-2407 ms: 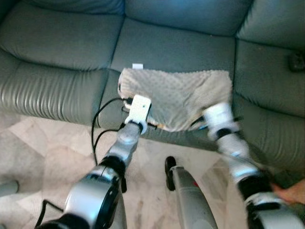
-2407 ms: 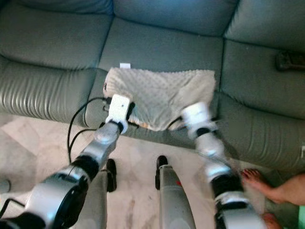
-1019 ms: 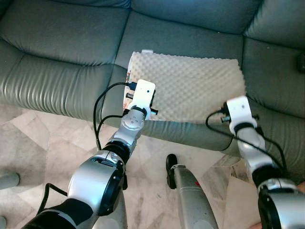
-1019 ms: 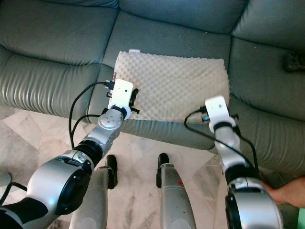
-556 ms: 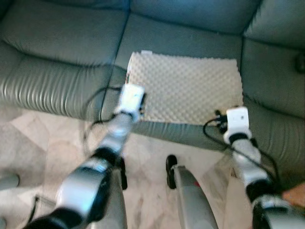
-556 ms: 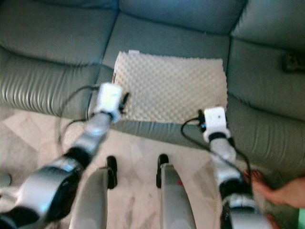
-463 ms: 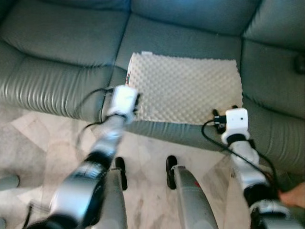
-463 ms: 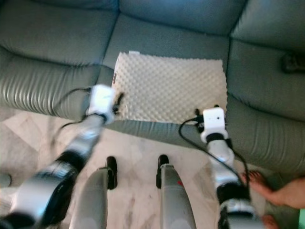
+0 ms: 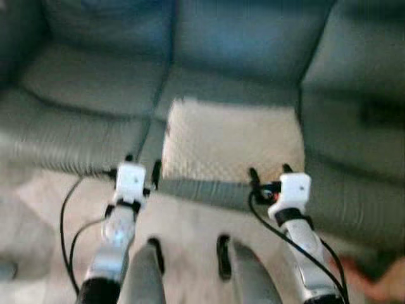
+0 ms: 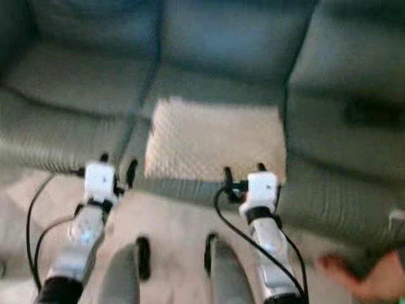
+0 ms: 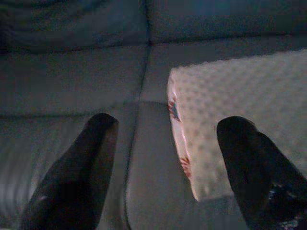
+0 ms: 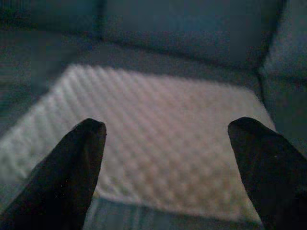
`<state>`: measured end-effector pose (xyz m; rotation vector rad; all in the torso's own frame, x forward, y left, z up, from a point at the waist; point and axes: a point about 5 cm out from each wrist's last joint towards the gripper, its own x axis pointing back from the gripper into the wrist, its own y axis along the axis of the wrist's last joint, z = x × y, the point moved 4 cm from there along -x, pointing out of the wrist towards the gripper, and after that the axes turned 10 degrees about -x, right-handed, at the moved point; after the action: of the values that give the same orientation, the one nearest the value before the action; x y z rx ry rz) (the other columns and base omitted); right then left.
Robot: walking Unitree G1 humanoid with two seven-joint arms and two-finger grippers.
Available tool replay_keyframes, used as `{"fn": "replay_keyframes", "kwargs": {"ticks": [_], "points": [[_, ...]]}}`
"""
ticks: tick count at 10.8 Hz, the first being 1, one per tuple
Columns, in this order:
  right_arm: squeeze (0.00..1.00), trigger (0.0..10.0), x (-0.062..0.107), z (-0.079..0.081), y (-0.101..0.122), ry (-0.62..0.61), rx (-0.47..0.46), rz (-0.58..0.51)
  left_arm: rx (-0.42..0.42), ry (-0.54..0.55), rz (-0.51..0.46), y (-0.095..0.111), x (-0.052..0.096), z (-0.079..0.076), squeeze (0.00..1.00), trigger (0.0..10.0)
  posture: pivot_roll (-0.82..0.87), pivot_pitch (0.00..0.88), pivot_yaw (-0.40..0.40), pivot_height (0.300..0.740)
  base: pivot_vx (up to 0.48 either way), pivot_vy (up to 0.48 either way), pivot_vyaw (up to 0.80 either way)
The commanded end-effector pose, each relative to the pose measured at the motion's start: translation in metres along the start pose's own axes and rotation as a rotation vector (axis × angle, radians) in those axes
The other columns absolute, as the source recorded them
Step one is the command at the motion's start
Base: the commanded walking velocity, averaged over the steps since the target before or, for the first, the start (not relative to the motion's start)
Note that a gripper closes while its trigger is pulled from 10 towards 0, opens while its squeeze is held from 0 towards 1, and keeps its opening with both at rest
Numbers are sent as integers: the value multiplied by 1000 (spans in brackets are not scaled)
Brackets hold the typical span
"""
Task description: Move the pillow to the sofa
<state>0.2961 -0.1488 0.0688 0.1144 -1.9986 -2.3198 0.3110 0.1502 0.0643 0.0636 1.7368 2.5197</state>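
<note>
Blurry head views, one bumpy cream pillow (image 9: 231,140) lying on the grey-green sofa (image 9: 95,88), left gripper (image 9: 140,166) and right gripper (image 9: 269,172) near its front edge, both with fingers apart, holding nothing

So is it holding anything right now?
No. Both grippers, left and right, are open and hold nothing; the pillow lies on the sofa beyond their fingertips.
</note>
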Motion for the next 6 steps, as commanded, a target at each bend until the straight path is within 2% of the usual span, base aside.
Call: {"fn": "replay_keyframes", "kwargs": {"ticks": [1, 3, 4, 5, 6], "points": [[1000, 10000, 3, -6, -6, -21, -20, 39, -5, 38, 18, -1, 2, 8, 1000, 10000, -27, 93, -30, 740, 0, 0, 0], [1000, 10000, -9, -16, 6, -66, -46, 17, 0, 42, -5, 9, -7, 7, 1000, 10000, -28, 61, -40, 740, 0, 0, 0], [1000, 10000, -9, -15, 8, -62, -36, 29, 4, 35, -5, 14, -5, 4, 1000, 10000, -32, 55, -37, 740, 0, 0, 0], [0, 10000, -7, -13, 10, -39, -17, 32, 5, 0, 3, 16, -2, -5, 0, 10000, -37, 49, -31, 740, 0, 0, 0], [0, 10000, -7, -12, 11, -32, -4, 34, 21, -24, 13, 14, -1, -11, 0, 10000, -43, 57, -26, 740, 0, 0, 781]]}}
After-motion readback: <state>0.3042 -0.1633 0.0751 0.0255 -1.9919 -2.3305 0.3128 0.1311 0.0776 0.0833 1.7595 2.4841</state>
